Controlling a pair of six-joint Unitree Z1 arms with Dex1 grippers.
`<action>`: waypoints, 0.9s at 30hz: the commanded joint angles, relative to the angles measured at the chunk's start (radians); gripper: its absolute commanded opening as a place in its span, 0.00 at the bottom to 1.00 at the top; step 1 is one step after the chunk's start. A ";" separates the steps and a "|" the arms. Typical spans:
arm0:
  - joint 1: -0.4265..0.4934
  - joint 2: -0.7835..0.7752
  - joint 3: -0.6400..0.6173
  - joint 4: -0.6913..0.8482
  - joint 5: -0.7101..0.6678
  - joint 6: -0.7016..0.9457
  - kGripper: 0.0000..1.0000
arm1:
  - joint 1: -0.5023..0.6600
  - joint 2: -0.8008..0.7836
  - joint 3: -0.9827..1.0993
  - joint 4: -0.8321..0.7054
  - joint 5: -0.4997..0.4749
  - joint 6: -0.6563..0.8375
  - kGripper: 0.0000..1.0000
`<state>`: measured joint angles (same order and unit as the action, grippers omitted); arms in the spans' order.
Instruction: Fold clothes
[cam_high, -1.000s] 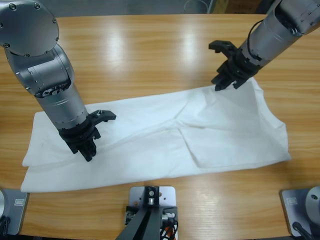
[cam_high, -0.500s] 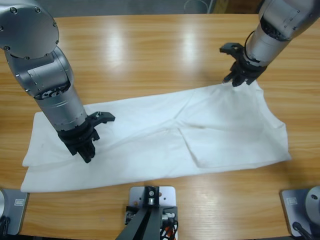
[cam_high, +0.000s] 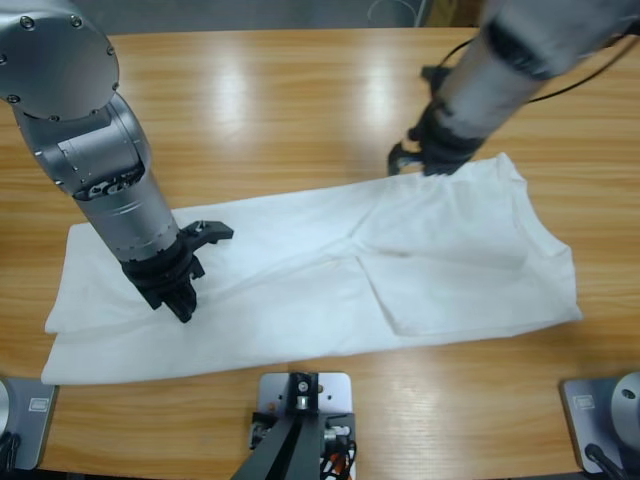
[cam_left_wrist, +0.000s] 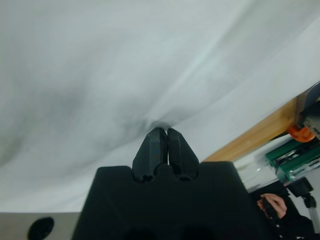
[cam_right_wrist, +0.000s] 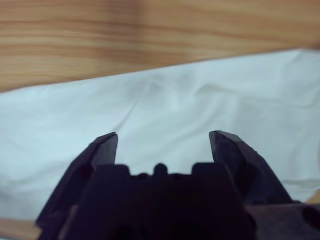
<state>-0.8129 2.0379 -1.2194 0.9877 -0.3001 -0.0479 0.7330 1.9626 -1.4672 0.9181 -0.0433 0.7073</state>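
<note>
Shirt (cam_high: 330, 275) lies spread lengthwise across near half of table (cam_high: 300, 90), folded into long band, wrinkled, right part doubled over with flap edge showing. Left gripper (cam_high: 180, 300) planted on shirt's left part, jaws clenched together, tips pressed into fabric, small pucker at tips in left wrist view (cam_left_wrist: 160, 131); whether cloth is pinched, can't tell. Farther back, right gripper (cam_high: 412, 160) at shirt's far edge, jaws spread wide, nothing between them, white cloth beneath (cam_right_wrist: 165, 137).

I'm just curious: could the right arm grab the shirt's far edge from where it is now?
Probably yes. The right gripper is open just over the T-shirt edge, with nothing between.
</note>
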 joint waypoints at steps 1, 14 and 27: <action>-0.008 -0.018 -0.005 -0.009 -0.004 -0.032 0.00 | 0.051 0.218 -0.124 0.113 -0.044 0.122 0.67; -0.008 -0.019 -0.002 -0.009 -0.004 -0.032 0.00 | 0.068 0.333 -0.217 0.204 -0.082 0.128 0.65; -0.008 -0.022 -0.002 -0.010 -0.002 -0.033 0.00 | 0.101 0.343 -0.248 0.272 -0.161 0.121 0.00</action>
<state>-0.8139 2.0217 -1.2239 0.9877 -0.3001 -0.0711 0.8046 2.2395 -1.7088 1.1771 -0.1833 0.8251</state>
